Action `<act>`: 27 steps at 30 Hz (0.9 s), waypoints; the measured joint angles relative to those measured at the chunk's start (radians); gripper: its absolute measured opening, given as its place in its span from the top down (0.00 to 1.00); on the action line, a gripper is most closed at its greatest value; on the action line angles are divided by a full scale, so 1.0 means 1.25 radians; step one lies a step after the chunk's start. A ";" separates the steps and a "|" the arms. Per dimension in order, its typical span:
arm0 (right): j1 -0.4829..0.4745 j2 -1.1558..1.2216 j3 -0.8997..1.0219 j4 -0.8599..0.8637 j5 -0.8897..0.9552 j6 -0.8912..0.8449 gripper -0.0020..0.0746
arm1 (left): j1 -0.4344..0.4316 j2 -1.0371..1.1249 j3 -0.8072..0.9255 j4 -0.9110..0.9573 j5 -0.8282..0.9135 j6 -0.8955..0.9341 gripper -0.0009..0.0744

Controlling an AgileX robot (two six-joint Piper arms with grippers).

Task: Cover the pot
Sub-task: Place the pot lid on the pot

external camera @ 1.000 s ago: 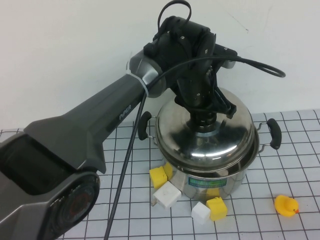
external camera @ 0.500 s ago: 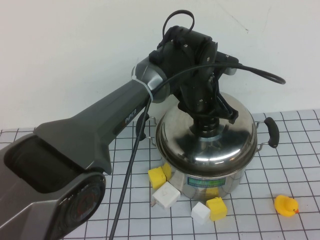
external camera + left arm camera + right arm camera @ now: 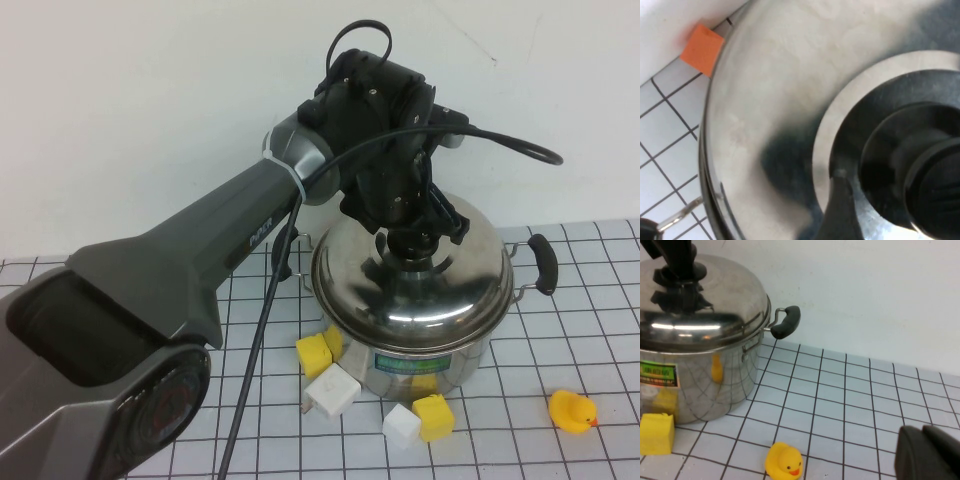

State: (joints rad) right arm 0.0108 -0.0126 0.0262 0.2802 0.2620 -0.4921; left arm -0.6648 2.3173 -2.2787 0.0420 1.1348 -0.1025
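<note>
The lid (image 3: 415, 275) sits square on the pot (image 3: 420, 330), rim to rim, so the cover looks done; the pot stands on the table (image 3: 600, 330) among small blocks; the left tool (image 3: 415, 238) hangs straight down over the black knob (image 3: 416, 245), arm stretched across; grip state, cannot tell; the right tool (image 3: 927, 452) waits well apart, near the duck (image 3: 784, 461).

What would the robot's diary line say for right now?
lid on pot | left hand at lid knob | right hand parked near duck
</note>
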 joint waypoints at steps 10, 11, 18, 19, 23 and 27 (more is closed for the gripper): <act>0.000 0.000 0.000 0.000 0.000 0.000 0.98 | 0.000 -0.005 -0.004 0.011 -0.019 -0.003 0.34; 0.000 0.000 0.000 0.000 0.000 0.000 0.98 | 0.000 -0.005 -0.004 0.011 -0.021 -0.003 0.34; 0.000 0.000 0.000 0.000 0.000 0.000 0.98 | 0.000 -0.005 -0.004 0.011 -0.021 -0.005 0.34; 0.000 0.000 0.000 0.000 0.000 0.000 0.98 | 0.000 -0.005 -0.004 0.010 -0.021 -0.006 0.34; 0.000 0.000 0.000 0.000 0.000 0.000 0.98 | 0.000 -0.005 -0.004 -0.022 -0.022 -0.006 0.34; 0.000 0.000 0.000 0.000 0.000 0.000 0.98 | 0.000 -0.005 -0.004 -0.055 -0.028 -0.006 0.34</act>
State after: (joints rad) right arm 0.0108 -0.0126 0.0262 0.2802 0.2620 -0.4921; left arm -0.6648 2.3116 -2.2837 -0.0274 1.1001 -0.1104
